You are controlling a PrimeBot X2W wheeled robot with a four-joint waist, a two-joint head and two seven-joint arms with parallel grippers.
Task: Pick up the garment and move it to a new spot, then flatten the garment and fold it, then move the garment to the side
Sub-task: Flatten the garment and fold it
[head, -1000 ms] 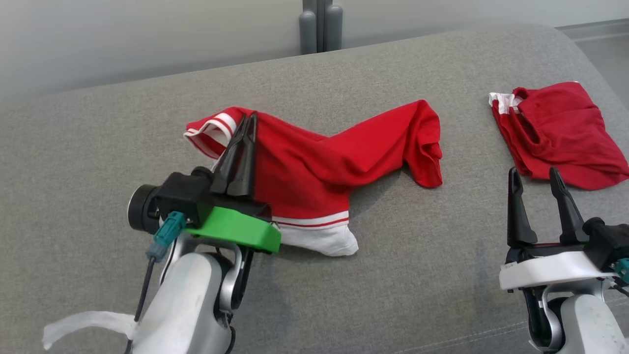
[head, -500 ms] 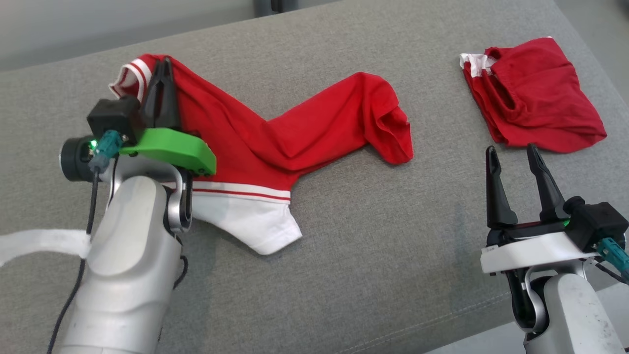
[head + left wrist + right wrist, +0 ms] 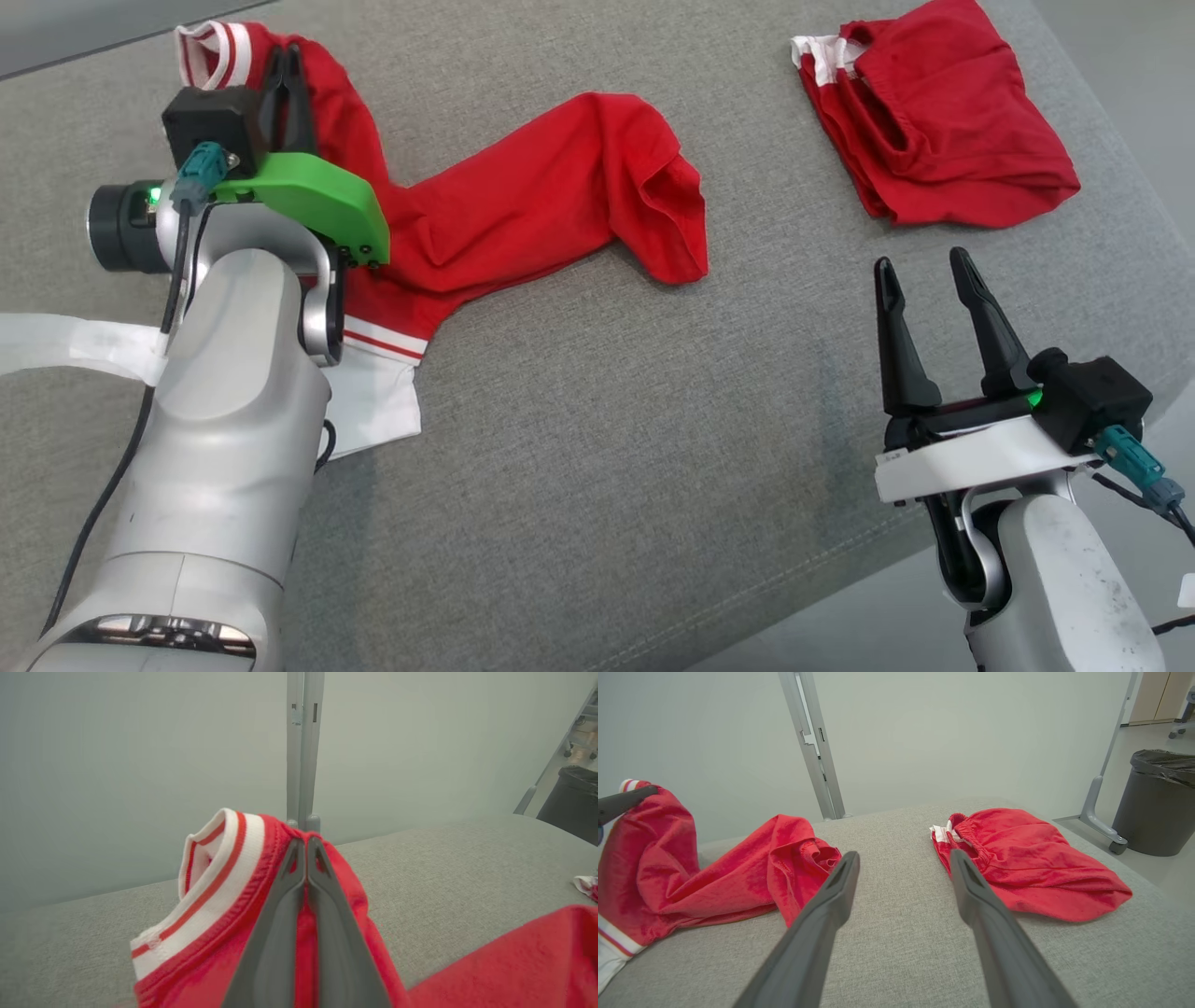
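Note:
The garment [image 3: 523, 210] is red with white striped trim, crumpled and stretched across the grey surface [image 3: 607, 448]. My left gripper [image 3: 288, 56] is shut on its upper edge beside the striped cuff [image 3: 210, 47], lifting that part; the pinch also shows in the left wrist view, where my left gripper [image 3: 306, 844] clamps the garment [image 3: 345, 891]. My right gripper [image 3: 922, 264] stands open and empty near the surface's front right. In the right wrist view my right gripper [image 3: 903, 858] points between the garment [image 3: 738, 882] and a second piece of red clothing.
A second red piece with white trim [image 3: 934, 112] lies bunched at the far right, also seen as the red pile [image 3: 1031, 863]. The surface's front edge [image 3: 840, 597] runs diagonally at lower right. A dark bin [image 3: 1155, 802] stands on the floor beyond.
My left gripper has carried the garment's striped end leftward and away, stretching the cloth out. The head camera has tilted down, shifting the whole picture. My right gripper has stayed open.

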